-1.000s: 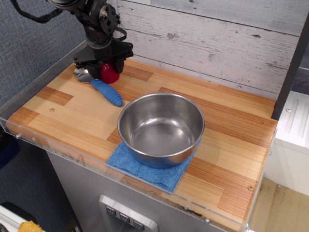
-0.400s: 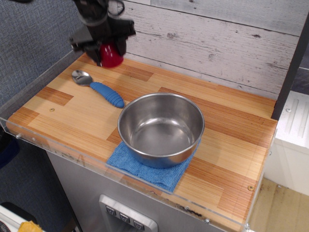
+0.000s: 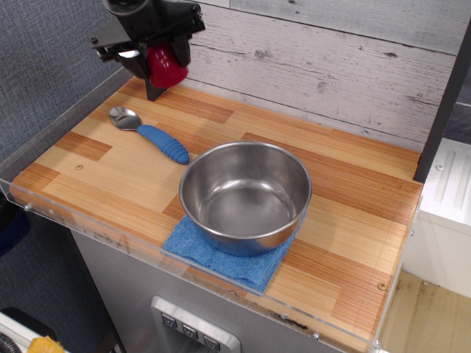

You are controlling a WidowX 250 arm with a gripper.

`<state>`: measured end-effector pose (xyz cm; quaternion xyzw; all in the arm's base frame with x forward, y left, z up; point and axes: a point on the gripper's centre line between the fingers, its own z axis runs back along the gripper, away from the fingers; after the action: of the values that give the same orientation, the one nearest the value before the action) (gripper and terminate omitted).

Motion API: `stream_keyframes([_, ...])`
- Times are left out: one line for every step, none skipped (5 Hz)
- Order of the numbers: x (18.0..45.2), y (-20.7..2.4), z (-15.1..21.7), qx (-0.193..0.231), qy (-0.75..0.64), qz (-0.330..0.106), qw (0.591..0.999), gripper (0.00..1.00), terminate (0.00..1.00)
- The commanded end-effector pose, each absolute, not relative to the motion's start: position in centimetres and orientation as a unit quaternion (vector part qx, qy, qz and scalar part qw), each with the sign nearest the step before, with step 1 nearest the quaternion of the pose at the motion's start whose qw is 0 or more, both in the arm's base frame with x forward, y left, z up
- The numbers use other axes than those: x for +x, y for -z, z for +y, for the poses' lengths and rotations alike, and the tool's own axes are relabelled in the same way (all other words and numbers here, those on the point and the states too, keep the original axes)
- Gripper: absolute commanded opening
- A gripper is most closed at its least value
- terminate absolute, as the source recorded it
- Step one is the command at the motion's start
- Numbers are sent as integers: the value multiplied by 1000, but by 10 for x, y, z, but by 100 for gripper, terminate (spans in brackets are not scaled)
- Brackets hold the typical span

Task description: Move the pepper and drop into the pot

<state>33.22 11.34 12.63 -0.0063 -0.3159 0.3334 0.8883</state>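
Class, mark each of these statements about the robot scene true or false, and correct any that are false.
1. The gripper holds the pepper in the air above the far left corner of the table. True.
2. The pepper already lies inside the pot. False: the pot is empty and the pepper is shut in the gripper.
3. The pot stands on a blue cloth. True.
4. The spoon rests inside the pot. False: it lies on the table to the left of the pot, apart from it.
5. The spoon has a blue handle and a metal bowl. True.
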Motion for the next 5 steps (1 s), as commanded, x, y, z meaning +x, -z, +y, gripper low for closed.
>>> stream_keyframes([301,-153,72,-22,-269,-345,899,0,0])
stream_keyframes([278,-154,49,-31,-234,-345,908,0,0])
stream_keyframes([265,-146,31,-30,-190,-342,920,0,0])
stream_keyframes([260,-131,17,-21,-142,-328,934,0,0])
stream_keyframes([262,-117,10,-22,-118,-319,940,0,0])
